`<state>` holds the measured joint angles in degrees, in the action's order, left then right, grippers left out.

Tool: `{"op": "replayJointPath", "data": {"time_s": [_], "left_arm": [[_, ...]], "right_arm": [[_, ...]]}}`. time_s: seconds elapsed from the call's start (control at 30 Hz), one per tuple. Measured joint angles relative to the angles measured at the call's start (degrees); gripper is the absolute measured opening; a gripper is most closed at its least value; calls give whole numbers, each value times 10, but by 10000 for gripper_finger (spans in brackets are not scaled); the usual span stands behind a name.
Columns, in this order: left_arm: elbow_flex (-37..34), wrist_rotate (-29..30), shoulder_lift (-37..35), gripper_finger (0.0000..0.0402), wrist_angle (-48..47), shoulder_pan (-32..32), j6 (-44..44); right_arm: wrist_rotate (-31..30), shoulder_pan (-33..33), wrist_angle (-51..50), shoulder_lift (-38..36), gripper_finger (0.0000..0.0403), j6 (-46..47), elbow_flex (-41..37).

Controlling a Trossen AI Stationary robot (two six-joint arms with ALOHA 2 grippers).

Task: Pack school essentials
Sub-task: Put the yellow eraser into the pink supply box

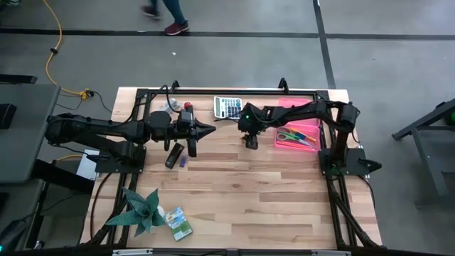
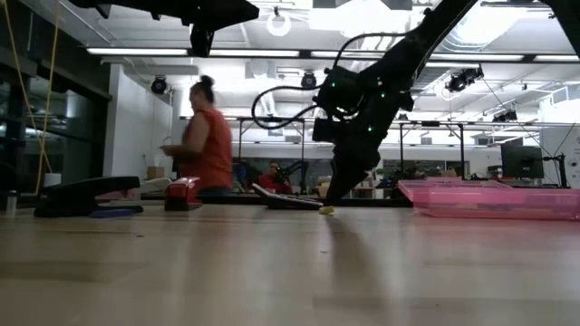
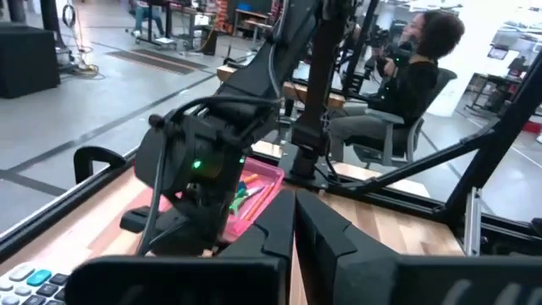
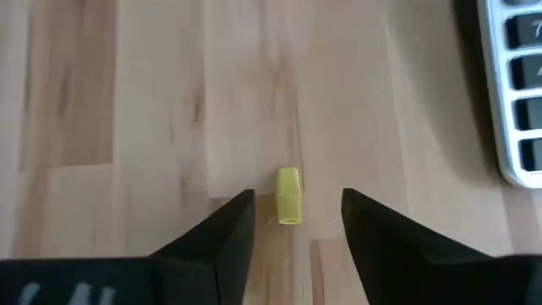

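Note:
A small yellow stick (image 4: 288, 196) lies flat on the wooden table, next to the calculator (image 4: 517, 93). My right gripper (image 4: 297, 213) is open and points down at it. Its fingers stand on either side of the stick, with gaps showing on both sides. In the low view the right gripper (image 2: 337, 192) reaches down to the tabletop beside the yellow piece (image 2: 324, 210). The pink tray (image 1: 298, 132) holds green-handled scissors (image 1: 287, 136) and an orange pencil (image 1: 305, 140). My left gripper (image 3: 294, 222) is shut and hovers over the far-left part of the table (image 1: 206, 130). The crayon box (image 1: 178, 222) lies near the near edge.
A black stapler (image 1: 173, 155) and a small purple piece (image 1: 183, 162) lie below the left gripper, with a red stapler (image 1: 188, 109) behind it. A potted plant (image 1: 141, 210) stands at the near left. The calculator (image 1: 228, 107) sits at the far edge. People move in the room beyond.

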<state>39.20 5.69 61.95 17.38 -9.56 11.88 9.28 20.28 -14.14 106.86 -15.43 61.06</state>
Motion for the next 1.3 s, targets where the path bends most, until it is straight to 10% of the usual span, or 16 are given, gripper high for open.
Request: {"op": "replayJointPath", "data": {"time_s": [0.97,1.3], "left_arm": [[0,15,0,0,5,-2,-4],[0,27,-27,0,3,-7,-40]], "right_arm": [[18,6,13,21,10,43,0],[30,-1,-84,-90,2,97,-1]]}}
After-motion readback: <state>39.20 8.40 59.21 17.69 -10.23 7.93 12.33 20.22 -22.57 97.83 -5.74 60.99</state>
